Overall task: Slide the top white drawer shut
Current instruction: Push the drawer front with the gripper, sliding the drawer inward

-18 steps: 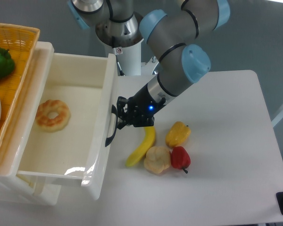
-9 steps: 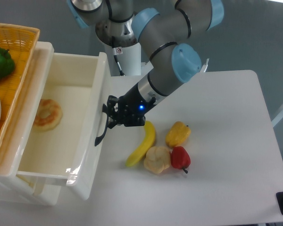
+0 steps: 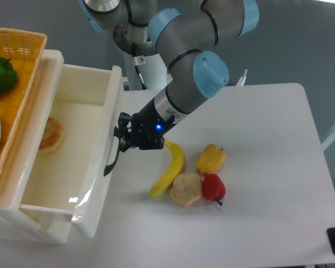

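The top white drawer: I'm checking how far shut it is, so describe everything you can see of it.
The top white drawer looks like glossy white plastic, deep and box-shaped, with a black curved handle on its front. It is partly open, sticking out of the cabinet under the orange basket. A ring-shaped pastry lies inside, half hidden. The gripper is at the handle, against the front panel.

Doughnut (image 3: 49,135) inside the top white drawer (image 3: 72,145), banana (image 3: 168,175) right.

Bare table (image 3: 268,128) right of the arm, banana (image 3: 168,170) just beside the tool (image 3: 123,137) — peppers (yellow, red) beyond.
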### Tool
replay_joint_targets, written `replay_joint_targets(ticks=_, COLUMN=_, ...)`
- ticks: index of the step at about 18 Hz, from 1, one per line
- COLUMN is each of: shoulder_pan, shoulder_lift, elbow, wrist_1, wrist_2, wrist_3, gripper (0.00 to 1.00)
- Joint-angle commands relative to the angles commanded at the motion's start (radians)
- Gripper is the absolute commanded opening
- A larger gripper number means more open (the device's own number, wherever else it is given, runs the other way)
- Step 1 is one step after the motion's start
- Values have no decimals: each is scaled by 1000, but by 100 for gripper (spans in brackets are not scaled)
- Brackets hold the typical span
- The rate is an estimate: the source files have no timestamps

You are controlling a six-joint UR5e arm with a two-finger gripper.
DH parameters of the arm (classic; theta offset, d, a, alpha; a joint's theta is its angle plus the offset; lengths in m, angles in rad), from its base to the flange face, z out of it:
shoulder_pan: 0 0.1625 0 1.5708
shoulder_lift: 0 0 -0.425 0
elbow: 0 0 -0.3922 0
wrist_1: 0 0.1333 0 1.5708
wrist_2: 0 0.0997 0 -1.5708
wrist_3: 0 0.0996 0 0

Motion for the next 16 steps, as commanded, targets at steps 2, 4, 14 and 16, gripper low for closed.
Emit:
replay_joint_targets(ticks=2, shoulder_pan=-8, shoulder_lift=2, elbow=0, wrist_1=0, wrist_2=0, wrist_3=-9, gripper=10)
replay_joint_targets(ticks=4, shoulder_pan=-15, shoulder_lift=5, elbow=0, wrist_1=0, wrist_2=0, wrist_3=-11, gripper=10)
replay_joint_targets(ticks=14, shoulder_pan=-71, shoulder_lift=20, elbow=0, wrist_1=2, wrist_2=2, wrist_3=-57, gripper=10)
replay_joint_targets(ticks=16, shoulder_pan=-72, shoulder_lift=20, elbow=0, wrist_1=2, wrist_2=0, wrist_3=-60, gripper=10)
